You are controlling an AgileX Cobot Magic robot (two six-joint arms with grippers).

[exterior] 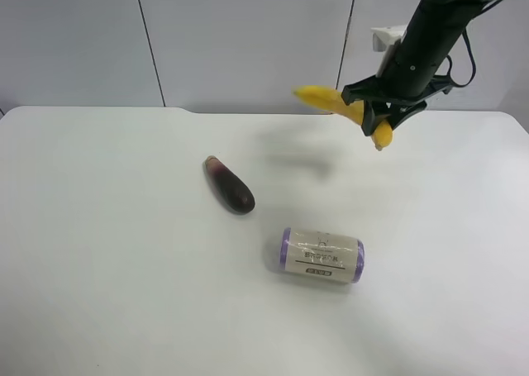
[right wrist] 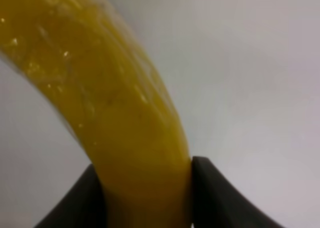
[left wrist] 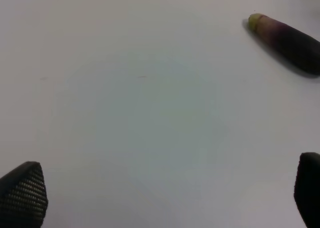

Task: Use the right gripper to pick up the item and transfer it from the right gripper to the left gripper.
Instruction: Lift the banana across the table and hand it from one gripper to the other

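Note:
The bright yellow banana (exterior: 343, 107) hangs in the air above the table's far right part, held by my right gripper (exterior: 376, 111), a slim black claw on a round black arm with a white bracket. In the right wrist view the banana (right wrist: 110, 112) fills much of the frame's left half, pinched between the two black fingers (right wrist: 215, 198). My left gripper (left wrist: 160, 198) is open and empty above bare table; only its two fingertips (left wrist: 22, 193) show, far apart. It does not show in the exterior high view.
A dark purple eggplant (exterior: 230, 186) lies near the table's middle and also shows in the left wrist view (left wrist: 287, 37). A purple-ended, paper-labelled roll (exterior: 322, 255) lies on its side in front of it. The white table (exterior: 99, 268) meets a grey wall behind.

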